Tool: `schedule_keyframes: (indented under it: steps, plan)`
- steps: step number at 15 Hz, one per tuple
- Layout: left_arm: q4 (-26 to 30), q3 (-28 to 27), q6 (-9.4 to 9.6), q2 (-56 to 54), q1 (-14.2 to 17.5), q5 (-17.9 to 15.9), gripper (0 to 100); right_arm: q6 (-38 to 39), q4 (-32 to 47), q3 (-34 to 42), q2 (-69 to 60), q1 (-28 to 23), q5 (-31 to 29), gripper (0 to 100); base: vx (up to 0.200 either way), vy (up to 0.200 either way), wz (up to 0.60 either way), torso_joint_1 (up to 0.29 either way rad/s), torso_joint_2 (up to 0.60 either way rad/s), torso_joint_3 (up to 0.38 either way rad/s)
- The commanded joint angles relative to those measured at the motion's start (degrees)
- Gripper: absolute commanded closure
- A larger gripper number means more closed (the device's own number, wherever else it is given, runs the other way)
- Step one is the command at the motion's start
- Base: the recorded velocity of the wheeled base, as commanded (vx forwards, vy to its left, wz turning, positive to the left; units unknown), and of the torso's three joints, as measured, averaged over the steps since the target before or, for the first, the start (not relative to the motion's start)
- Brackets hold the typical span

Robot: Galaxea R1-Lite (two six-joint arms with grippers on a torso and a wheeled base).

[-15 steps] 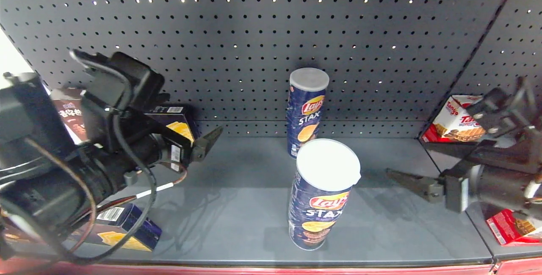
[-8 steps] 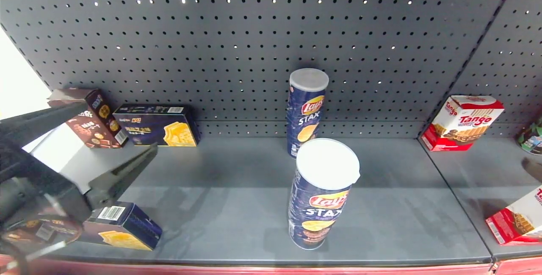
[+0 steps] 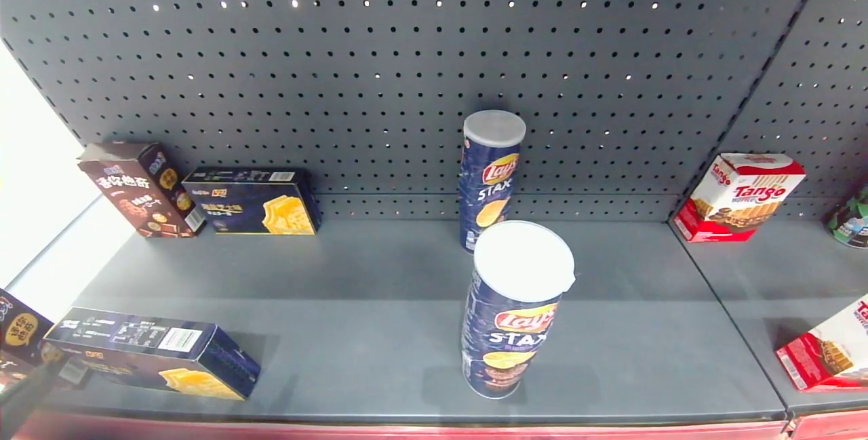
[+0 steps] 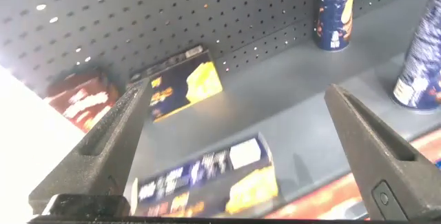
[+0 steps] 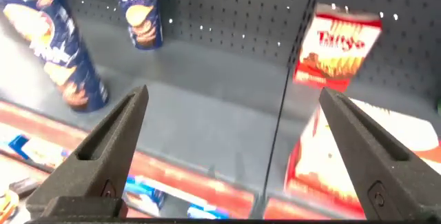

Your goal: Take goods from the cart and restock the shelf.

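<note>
Two dark blue chip cans stand upright on the grey shelf (image 3: 380, 318): one near the front edge (image 3: 515, 311), one against the back panel (image 3: 491, 179). My left gripper (image 4: 236, 89) is open and holds nothing, out in front of the shelf's left part; past it I see a blue box lying flat (image 4: 207, 179) and both cans (image 4: 334, 10) (image 4: 424, 65). My right gripper (image 5: 233, 92) is open and holds nothing, in front of the shelf's right part, facing a red-and-white wafer box (image 5: 337, 45).
At the back left stand a brown box (image 3: 139, 189) and a blue box (image 3: 251, 201). Another blue box (image 3: 152, 352) lies front left. Wafer boxes sit at the right, one at the back (image 3: 742, 196) and one in front (image 3: 824, 352). A pegboard wall (image 3: 407, 74) backs the shelf.
Both arms have drawn back off the shelf and almost out of the head view, the left toward the lower left, the right past the right edge. The cans and boxes have not moved.
</note>
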Motion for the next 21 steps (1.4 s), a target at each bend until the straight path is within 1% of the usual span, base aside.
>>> schedule_keyframes:
  steps: [1,2,3,4,5,7,8,9,10,11,12,14,15,16,17,18,19,20,21]
  plan:
    - [8.0,4.0,0.71,-16.1,0.7,-0.1,0,0.2,4.5,2.5,-10.4,0.1,0.1,0,0.000,0.000,0.00,0.000,0.00,0.000]
    - [16.7,4.3,1.24,-23.2,1.9,-0.2,0,0.4,6.9,5.4,-16.1,0.4,0.2,0,0.000,0.000,0.00,0.000,0.00,0.000]
    - [18.2,4.4,1.24,-24.3,2.1,-0.3,0,0.4,7.0,6.1,-17.1,0.4,0.2,0,0.000,0.000,0.00,0.000,0.00,0.000]
    - [22.2,5.8,1.32,-27.8,2.9,-0.7,0,0.7,6.6,8.9,-17.5,0.4,0.1,0,0.000,0.000,0.00,0.000,0.00,0.000]
    - [22.5,7.5,1.32,-29.0,3.6,-0.8,0,1.0,6.6,9.7,-17.5,0.4,0.2,0,0.000,0.000,0.00,0.000,0.00,0.000]
    - [22.5,12.0,1.41,-30.0,5.0,-0.9,0,0.9,5.9,14.8,-17.5,0.4,0.5,0,0.000,0.000,0.00,0.000,0.00,0.000]
    - [22.5,14.6,2.29,-30.0,5.0,-0.9,0,0.6,4.6,17.4,-17.5,0.4,1.0,0,0.000,0.000,0.00,0.000,0.00,0.000]
    - [22.5,15.5,2.91,-30.0,5.0,-1.1,0,0.7,4.3,17.7,-17.5,0.3,1.6,0,0.000,0.000,0.00,0.000,0.00,0.000]
    - [22.5,17.6,5.28,-30.0,5.0,-4.8,0,0.8,5.0,17.3,-17.5,-0.9,2.1,0,0.000,0.000,0.00,0.000,0.00,0.000]
    - [22.5,18.0,5.98,-30.0,5.1,-5.6,0,1.4,5.1,17.2,-16.5,-2.8,2.1,0,0.000,0.000,0.00,0.000,0.00,0.000]
    - [22.5,18.0,5.81,-30.0,5.4,-5.5,0,2.6,5.2,17.2,-14.5,-4.9,1.9,0,0.000,0.000,0.00,0.000,0.00,0.000]
    - [22.5,18.0,4.75,-30.0,9.2,-5.5,0,4.7,5.0,17.3,-9.8,-8.4,0.2,0,0.000,0.000,0.00,0.000,0.00,0.000]
    - [22.5,18.0,3.61,-27.9,15.2,-5.5,0,4.9,4.8,17.4,-5.8,-17.2,-0.6,0,0.000,0.000,0.00,0.000,0.00,0.000]
    - [22.5,18.0,3.17,-27.3,15.2,-5.5,0,5.4,5.0,17.3,-5.5,-22.4,1.2,0,0.000,0.000,0.00,0.000,0.00,0.000]
    - [22.5,18.0,3.26,-27.2,15.2,-5.5,0,5.9,5.1,17.2,-6.7,-26.0,2.6,0,0.000,0.000,0.00,0.000,0.00,0.000]
    - [22.5,18.0,3.43,-27.2,15.2,-5.2,0,6.2,5.2,17.2,-9.1,-28.1,3.0,0,0.000,0.000,0.00,0.000,0.00,0.000]
    - [22.5,18.0,3.61,-27.2,15.2,-5.0,0,6.2,5.1,17.2,-9.8,-28.2,3.0,0,0.000,0.000,0.00,0.000,0.00,0.000]
    - [22.5,18.0,3.70,-24.9,17.0,-4.7,0,7.5,5.1,17.2,-9.9,-28.1,7.9,0,0.000,0.000,0.00,0.000,0.00,0.000]
    - [22.5,18.0,3.70,-22.7,20.3,-4.9,0,9.7,5.0,17.2,-9.3,-28.2,12.8,0,0.000,0.000,0.00,0.000,0.00,0.000]
